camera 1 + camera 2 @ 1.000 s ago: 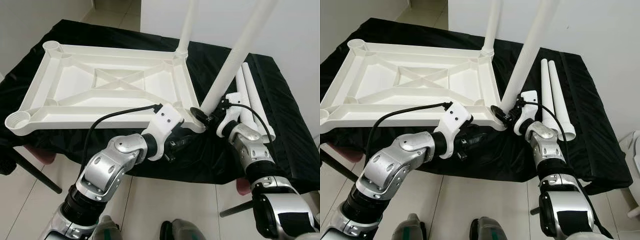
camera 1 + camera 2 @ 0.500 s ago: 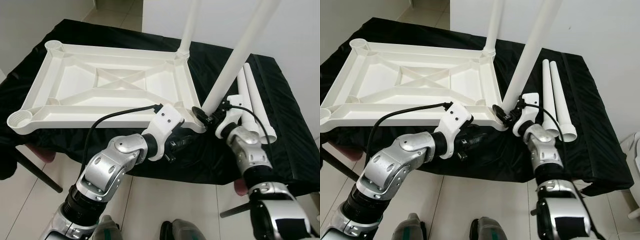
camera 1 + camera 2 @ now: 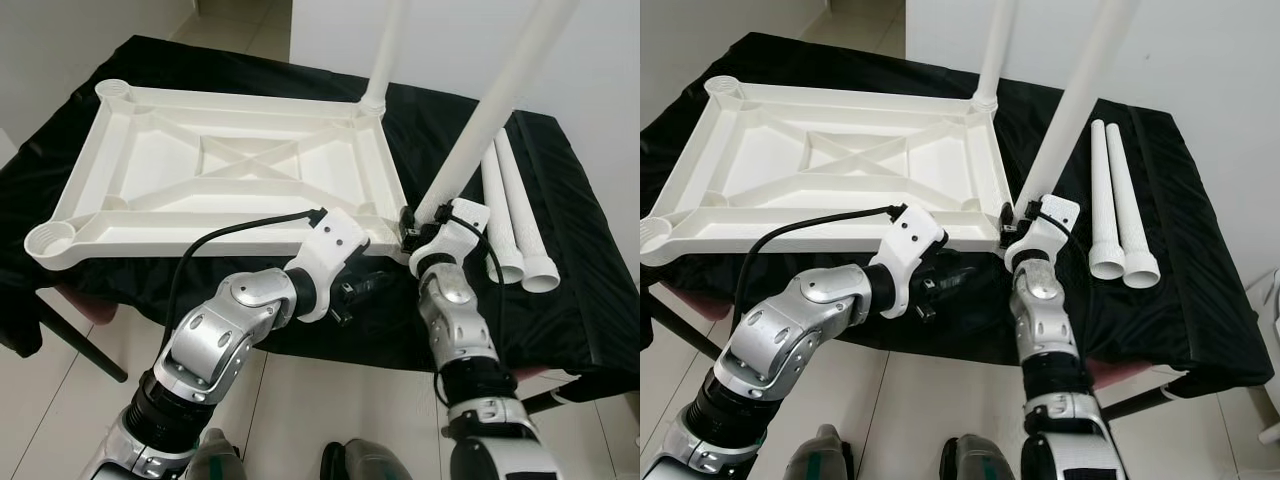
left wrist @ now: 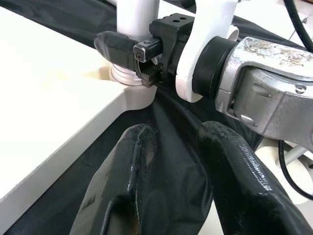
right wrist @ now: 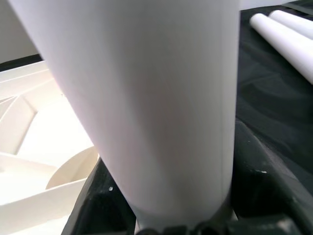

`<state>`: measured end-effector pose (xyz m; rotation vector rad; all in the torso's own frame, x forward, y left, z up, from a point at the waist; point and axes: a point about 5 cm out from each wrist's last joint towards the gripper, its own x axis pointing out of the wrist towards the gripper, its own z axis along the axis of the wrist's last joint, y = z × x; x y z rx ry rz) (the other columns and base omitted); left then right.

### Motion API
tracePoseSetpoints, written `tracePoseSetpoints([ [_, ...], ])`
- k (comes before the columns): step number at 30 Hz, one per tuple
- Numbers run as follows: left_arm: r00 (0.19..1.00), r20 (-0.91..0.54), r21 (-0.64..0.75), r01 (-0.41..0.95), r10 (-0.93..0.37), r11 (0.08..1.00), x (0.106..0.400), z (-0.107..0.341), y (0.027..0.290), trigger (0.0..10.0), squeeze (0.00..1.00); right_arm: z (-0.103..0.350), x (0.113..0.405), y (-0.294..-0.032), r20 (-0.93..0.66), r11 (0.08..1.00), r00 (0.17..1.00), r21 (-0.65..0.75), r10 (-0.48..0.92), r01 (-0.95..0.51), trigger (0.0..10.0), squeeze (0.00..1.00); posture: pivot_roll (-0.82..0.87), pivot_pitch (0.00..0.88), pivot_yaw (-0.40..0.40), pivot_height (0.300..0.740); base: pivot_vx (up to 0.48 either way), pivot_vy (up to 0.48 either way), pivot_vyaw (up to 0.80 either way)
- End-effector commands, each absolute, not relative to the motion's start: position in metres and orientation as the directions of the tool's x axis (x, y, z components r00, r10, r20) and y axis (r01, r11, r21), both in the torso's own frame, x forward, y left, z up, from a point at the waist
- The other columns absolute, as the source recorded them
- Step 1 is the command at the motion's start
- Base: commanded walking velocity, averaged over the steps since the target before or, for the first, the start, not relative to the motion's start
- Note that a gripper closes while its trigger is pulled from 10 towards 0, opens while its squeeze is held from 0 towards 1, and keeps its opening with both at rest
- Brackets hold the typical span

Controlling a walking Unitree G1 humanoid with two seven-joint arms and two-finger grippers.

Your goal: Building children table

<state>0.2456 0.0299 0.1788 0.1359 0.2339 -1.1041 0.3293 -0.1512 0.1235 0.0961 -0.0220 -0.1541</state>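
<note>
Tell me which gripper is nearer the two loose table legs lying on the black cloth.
Right. The right gripper clamps the tilted leg just beside the loose legs; the left gripper hangs farther away, below the tabletop's near edge.

No legible text, labels or numbers anywhere.

1. One white tabletop [image 3: 230, 170] lay upside down on the black cloth [image 3: 560, 290].
2. Four white legs in all: two stood up at its corners — one far [image 3: 385, 50], one near [image 3: 480, 125] — and two lay loose [image 3: 515, 215] beside it.
3. Two grippers — left [image 3: 360, 290], right [image 3: 408, 232].
</note>
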Motion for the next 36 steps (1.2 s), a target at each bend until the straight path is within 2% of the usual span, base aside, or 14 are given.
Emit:
tracePoseSetpoints([
  [1, 0.453, -0.259, 0.003, 0.884, -0.853, 0.468, 0.246, 0.177, 0.027, 10.0, 0.00, 0.112, 0.322, -0.153, -0.049, 0.981, 0.983, 0.070, -0.177, 0.180, 10.0, 0.00, -0.02, 0.007, -0.093, 0.740, 0.000, 0.000, 0.00],
  [5, 0.447, -0.260, 0.006, 0.887, -0.856, 0.462, 0.246, 0.177, 0.026, 10.0, 0.00, 0.116, 0.322, -0.156, -0.037, 0.982, 0.984, 0.062, -0.175, 0.177, 10.0, 0.00, -0.02, 0.004, -0.097, 0.740, 0.000, 0.000, 0.00],
  [6, 0.445, -0.261, 0.007, 0.888, -0.856, 0.460, 0.246, 0.176, 0.026, 10.0, 0.00, 0.118, 0.322, -0.157, -0.029, 0.983, 0.985, 0.074, -0.168, 0.170, 10.0, 1.00, -0.02, 0.002, -0.097, 0.740, 0.000, 0.000, 0.00],
  [10, 0.446, -0.263, 0.008, 0.888, -0.856, 0.460, 0.246, 0.176, 0.026, 10.0, 0.00, 0.121, 0.322, -0.156, -0.008, 0.985, 0.989, 0.087, -0.148, 0.148, 10.0, 1.00, -0.02, 0.002, -0.097, 0.740, 0.000, 0.000, 0.00],
  [12, 0.447, -0.263, 0.007, 0.887, -0.855, 0.461, 0.245, 0.176, 0.027, 10.0, 0.00, 0.126, 0.323, -0.152, 0.026, 0.993, 0.998, 0.110, -0.055, 0.052, 10.0, 1.00, -0.02, 0.001, -0.097, 0.740, 0.000, 0.000, 0.00],
  [13, 0.447, -0.263, 0.007, 0.887, -0.855, 0.461, 0.245, 0.176, 0.027, 10.0, 0.00, 0.126, 0.323, -0.152, 0.026, 0.993, 0.998, 0.110, -0.055, 0.052, 10.0, 1.00, -0.02, 0.001, -0.097, 0.740, 0.000, 0.000, 0.00],
  [14, 0.444, -0.267, 0.007, 0.889, -0.856, 0.459, 0.245, 0.175, 0.027, 10.0, 0.00, 0.131, 0.325, -0.151, 0.057, 0.990, 0.997, 0.129, 0.049, -0.056, 10.0, 1.00, -0.02, 0.000, -0.096, 0.740, 0.000, 0.000, 0.00],
  [17, 0.443, -0.268, 0.007, 0.889, -0.855, 0.458, 0.244, 0.175, 0.027, 10.0, 0.00, 0.133, 0.326, -0.152, 0.067, 0.988, 0.995, 0.130, 0.080, -0.088, 10.0, 1.00, -0.01, 0.000, -0.096, 0.740, 0.000, 0.000, 0.00],
  [20, 0.443, -0.271, 0.010, 0.889, -0.854, 0.458, 0.245, 0.175, 0.028, 10.0, 0.00, 0.135, 0.333, -0.162, 0.042, 0.971, 0.977, 0.111, 0.211, -0.214, 10.0, 1.00, -0.02, 0.000, -0.091, 0.740, 0.000, 0.000, 0.00],
  [21, 0.442, -0.272, 0.010, 0.889, -0.855, 0.457, 0.245, 0.175, 0.028, 10.0, 0.00, 0.135, 0.335, -0.164, 0.036, 0.962, 0.967, 0.101, 0.251, -0.254, 10.0, 0.00, -0.02, 0.000, -0.091, 0.740, 0.000, 0.000, 0.00],
  [25, 0.438, -0.271, 0.011, 0.892, -0.857, 0.452, 0.245, 0.175, 0.027, 10.0, 0.00, 0.132, 0.338, -0.168, 0.028, 0.927, 0.932, 0.101, 0.360, -0.361, 10.0, 0.00, -0.02, 0.000, -0.087, 0.740, 0.000, 0.000, 0.00],
  [30, 0.432, -0.273, 0.011, 0.895, -0.860, 0.446, 0.245, 0.175, 0.027, 10.0, 0.00, 0.121, 0.340, -0.172, -0.021, 0.861, 0.861, 0.025, 0.508, -0.508, 10.0, 0.00, -0.02, 0.000, -0.077, 0.740, 0.000, 0.000, 0.00],
  [36, 0.438, -0.275, 0.016, 0.892, -0.856, 0.451, 0.245, 0.175, 0.028, 10.0, 0.00, 0.120, 0.348, -0.178, -0.040, 0.869, 0.868, -0.008, 0.494, -0.495, 10.0, 0.00, -0.01, 0.000, -0.077, 0.740, 0.000, 0.000, 0.00],
])
